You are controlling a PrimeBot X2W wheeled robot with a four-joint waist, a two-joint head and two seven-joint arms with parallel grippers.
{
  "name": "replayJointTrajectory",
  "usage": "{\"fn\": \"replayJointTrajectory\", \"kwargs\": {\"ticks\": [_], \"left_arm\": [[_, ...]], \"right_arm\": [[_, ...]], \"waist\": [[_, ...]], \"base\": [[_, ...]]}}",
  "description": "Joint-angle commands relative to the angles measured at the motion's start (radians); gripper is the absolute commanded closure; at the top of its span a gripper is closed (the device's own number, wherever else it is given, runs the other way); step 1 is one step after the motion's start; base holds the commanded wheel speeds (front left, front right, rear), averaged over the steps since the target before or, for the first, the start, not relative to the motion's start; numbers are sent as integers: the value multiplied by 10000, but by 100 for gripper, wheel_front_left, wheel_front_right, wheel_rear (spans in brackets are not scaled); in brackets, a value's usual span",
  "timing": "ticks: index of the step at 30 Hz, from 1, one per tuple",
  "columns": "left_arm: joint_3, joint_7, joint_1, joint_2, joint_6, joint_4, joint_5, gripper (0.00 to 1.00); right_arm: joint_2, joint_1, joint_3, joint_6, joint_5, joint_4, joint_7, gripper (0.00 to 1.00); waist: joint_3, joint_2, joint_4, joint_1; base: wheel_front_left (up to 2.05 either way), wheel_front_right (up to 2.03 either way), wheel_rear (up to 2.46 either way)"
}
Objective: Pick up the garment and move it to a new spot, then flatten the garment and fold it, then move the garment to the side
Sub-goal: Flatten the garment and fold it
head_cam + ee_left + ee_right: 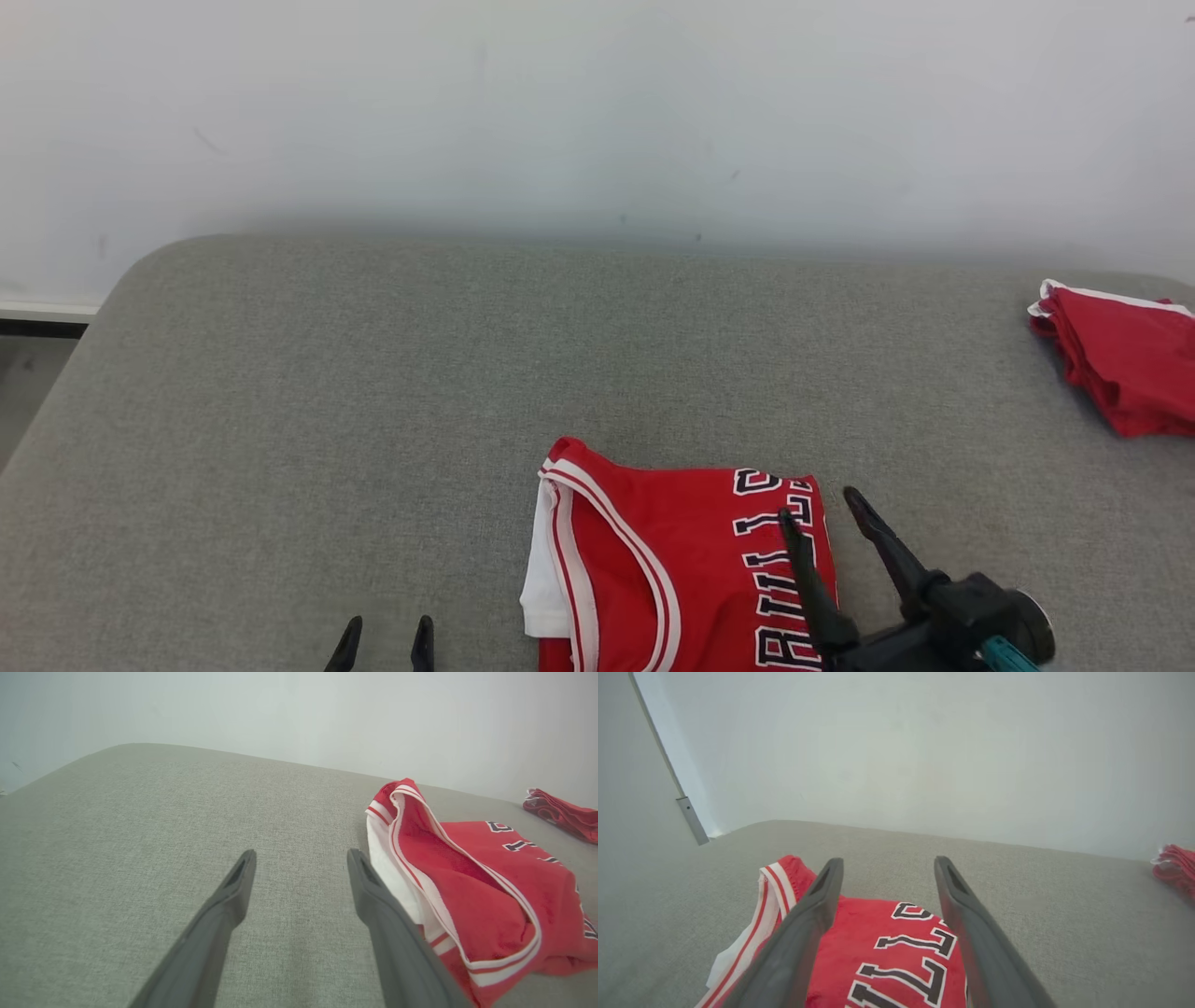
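The garment (672, 569) is a red jersey with white trim and black lettering, folded and lying on the grey cushion near the front edge. My right gripper (826, 518) hovers open over the garment's right edge, one finger above the lettering, the other over the bare cushion; nothing is between its fingers (817, 905). From the right wrist the garment (896, 947) lies just below them. My left gripper (385, 635) is open at the lower left, clear of the garment by a short gap. In the left wrist view the garment (472, 882) lies to the right of that gripper (301, 858).
A second red folded cloth (1125, 359) sits at the cushion's far right edge, also in the left wrist view (563, 814). The grey cushion (373, 392) has rounded corners and a white wall behind. A floor gap lies beyond its left edge (28, 373).
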Motion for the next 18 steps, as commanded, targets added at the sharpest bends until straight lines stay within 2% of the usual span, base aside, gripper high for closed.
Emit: {"fn": "replayJointTrajectory", "kwargs": {"ticks": [1,8,18], "left_arm": [[-91,-33,-28,-5,1,-20,24,0],[-582,-31,-80,-3,-46,87,96,0],[-1285,-31,5,-2,-66,333,60,0]], "right_arm": [[195,364,-428,-19,-124,-162,-37,0],[882,1185,-2090,-19,-378,-857,-38,0],[1014,1436,-2393,-19,-120,-721,-39,0]], "waist": [[39,0,-95,0],[92,0,-271,0],[89,0,-445,0]], "base": [[0,0,0],[0,0,0],[0,0,0]]}}
